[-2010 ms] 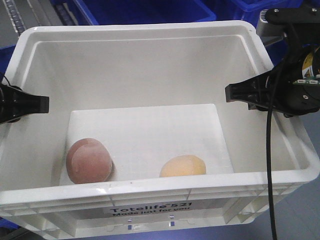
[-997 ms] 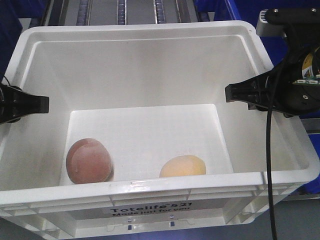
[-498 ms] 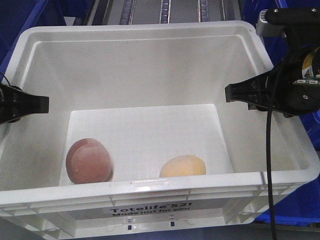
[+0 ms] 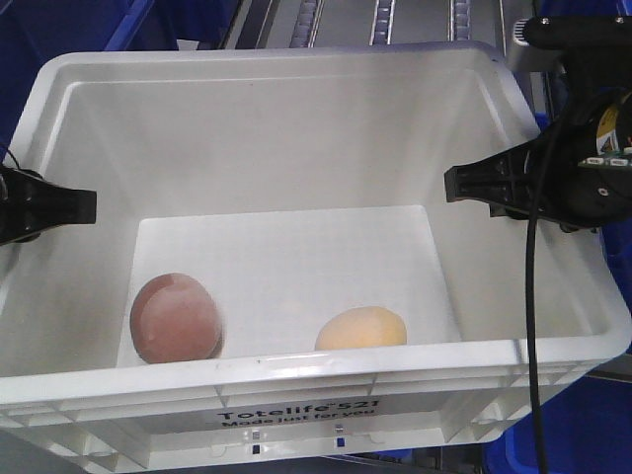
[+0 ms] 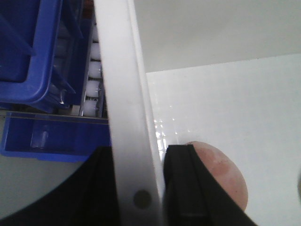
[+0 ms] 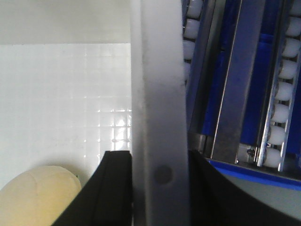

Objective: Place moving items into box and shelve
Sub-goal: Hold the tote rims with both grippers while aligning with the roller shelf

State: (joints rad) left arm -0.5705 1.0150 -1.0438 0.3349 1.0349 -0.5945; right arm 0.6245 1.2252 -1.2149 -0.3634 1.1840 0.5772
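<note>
The white box (image 4: 267,59) fills the front view, its "Totelife 521" print on the near wall. Both moving items lie on its floor: the reddish-brown one (image 4: 176,318) at front left, the pale yellow one (image 4: 361,328) at front middle. My left gripper (image 4: 39,212) is shut on the left rim of the box (image 5: 117,70); the wrist view shows its jaws (image 5: 138,188) pressed to both sides, with the reddish item (image 5: 221,174) beside the inner finger. My right gripper (image 4: 513,188) clamps the right rim (image 6: 155,70) the same way (image 6: 157,188), the yellow item (image 6: 37,197) below its inner finger.
Behind the box run grey roller rails (image 4: 385,20) with blue bins (image 4: 59,30) to the left. A blue bin (image 5: 28,56) and rollers lie outside the left wall. Roller tracks (image 6: 282,94) and blue frames lie outside the right wall.
The roller rails and blue bins behind the box have slid to the right in view. The box, both items and both grippers keep the same places in the picture.
</note>
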